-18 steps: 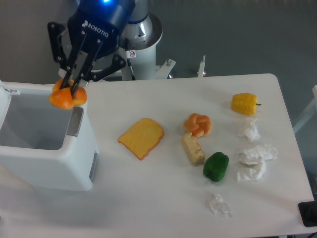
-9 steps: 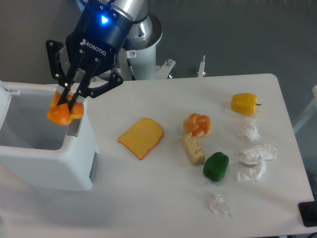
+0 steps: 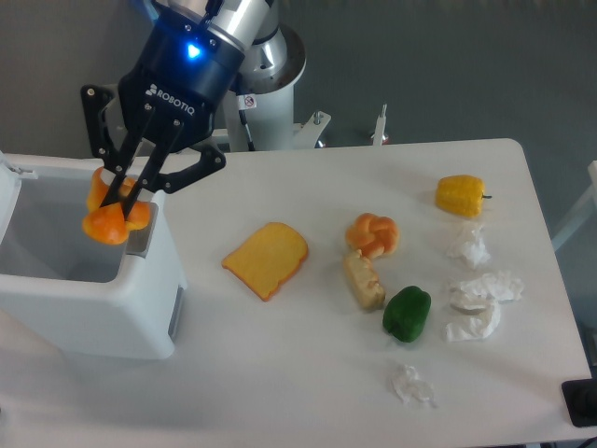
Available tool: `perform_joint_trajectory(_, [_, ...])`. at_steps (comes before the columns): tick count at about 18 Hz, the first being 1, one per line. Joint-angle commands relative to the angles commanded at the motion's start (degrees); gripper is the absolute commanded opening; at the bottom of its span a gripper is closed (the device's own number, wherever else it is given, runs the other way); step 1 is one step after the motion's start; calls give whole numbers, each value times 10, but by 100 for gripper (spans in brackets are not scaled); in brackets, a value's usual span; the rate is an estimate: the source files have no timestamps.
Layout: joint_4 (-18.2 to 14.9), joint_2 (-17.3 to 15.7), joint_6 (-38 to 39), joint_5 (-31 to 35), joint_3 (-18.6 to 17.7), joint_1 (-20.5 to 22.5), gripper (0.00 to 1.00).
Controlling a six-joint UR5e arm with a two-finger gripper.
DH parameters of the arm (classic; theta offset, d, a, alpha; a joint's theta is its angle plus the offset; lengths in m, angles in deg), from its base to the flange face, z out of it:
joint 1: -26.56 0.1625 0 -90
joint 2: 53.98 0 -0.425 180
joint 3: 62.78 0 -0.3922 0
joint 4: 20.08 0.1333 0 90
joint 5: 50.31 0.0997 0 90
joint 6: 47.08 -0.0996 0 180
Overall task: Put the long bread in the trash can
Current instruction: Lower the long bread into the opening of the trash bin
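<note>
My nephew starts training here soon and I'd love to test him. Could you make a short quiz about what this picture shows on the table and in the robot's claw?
1. True or false: the gripper is shut on the long bread.
2. Over what does the long bread hang? A) the toast slice B) the open trash can C) the green pepper
3. Fill in: the yellow pepper lies near the table's far ____ corner, as the camera sees it.

Key: 1 true. 2 B; the bread is above the bin's right inner edge, not yet dropped. 3 right.
</note>
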Motion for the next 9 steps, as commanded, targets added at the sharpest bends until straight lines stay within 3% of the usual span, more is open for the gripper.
perform_joint_trajectory(9, [1, 4, 0, 0, -7, -24, 21])
